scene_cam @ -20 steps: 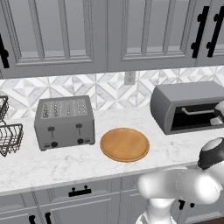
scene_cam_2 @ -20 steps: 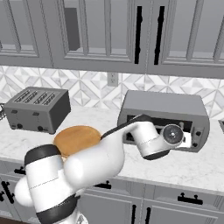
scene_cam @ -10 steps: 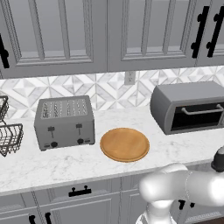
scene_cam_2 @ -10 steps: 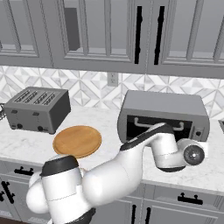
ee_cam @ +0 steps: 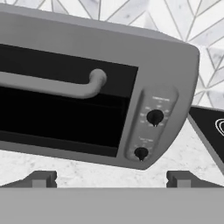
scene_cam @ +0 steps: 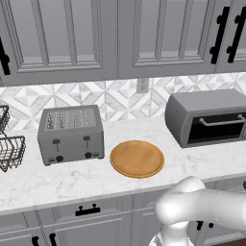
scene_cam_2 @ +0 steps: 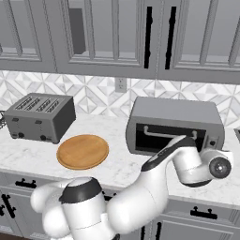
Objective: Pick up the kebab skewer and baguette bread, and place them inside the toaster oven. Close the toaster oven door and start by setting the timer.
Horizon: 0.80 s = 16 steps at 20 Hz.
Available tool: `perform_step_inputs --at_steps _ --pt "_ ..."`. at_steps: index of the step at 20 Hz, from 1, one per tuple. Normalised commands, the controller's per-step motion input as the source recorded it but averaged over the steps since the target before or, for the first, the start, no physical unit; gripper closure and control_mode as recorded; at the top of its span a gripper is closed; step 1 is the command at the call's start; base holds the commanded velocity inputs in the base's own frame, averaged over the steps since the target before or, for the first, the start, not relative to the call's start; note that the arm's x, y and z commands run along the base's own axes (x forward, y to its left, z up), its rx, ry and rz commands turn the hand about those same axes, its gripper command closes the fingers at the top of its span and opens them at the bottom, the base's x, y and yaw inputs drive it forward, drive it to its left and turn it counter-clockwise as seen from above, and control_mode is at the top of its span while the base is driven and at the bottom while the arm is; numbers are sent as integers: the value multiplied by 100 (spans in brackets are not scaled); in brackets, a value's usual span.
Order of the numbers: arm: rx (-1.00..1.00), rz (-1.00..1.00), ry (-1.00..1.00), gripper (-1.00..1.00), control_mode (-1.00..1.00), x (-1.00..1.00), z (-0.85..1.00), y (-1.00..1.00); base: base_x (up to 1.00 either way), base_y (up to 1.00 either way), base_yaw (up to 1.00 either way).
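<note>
The toaster oven (ee_cam: 87,87) sits at the right of the white marble counter (scene_cam: 62,182), its door (ee_cam: 65,109) shut. The gripper (ee_cam: 111,180) faces its two knobs (ee_cam: 154,117), fingers spread and empty. Risk: turning the wrong knob, or slipping off. A round wooden board (scene_cam: 137,158), slot toaster (scene_cam: 71,134) and grey cabinets (scene_cam: 96,33) stand nearby.

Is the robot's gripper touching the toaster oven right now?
Apart. In the hand view, the two fingertips sit wide open at the bottom, with white counter showing between them and the toaster oven, whose door handle is untouched.
</note>
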Motion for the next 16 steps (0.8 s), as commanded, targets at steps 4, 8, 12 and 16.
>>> perform_step_inputs --at_steps 4,8,12,16 --pt "-9 0 0 -100 -100 26 -9 -24 0 0 0" --pt "-6 0 0 -100 -100 9 -21 -13 0 0 0" --pt "-4 0 0 -100 -100 11 -14 0 0 0 0" --pt "-3 0 0 -100 -100 16 -1 0 0 0 0"
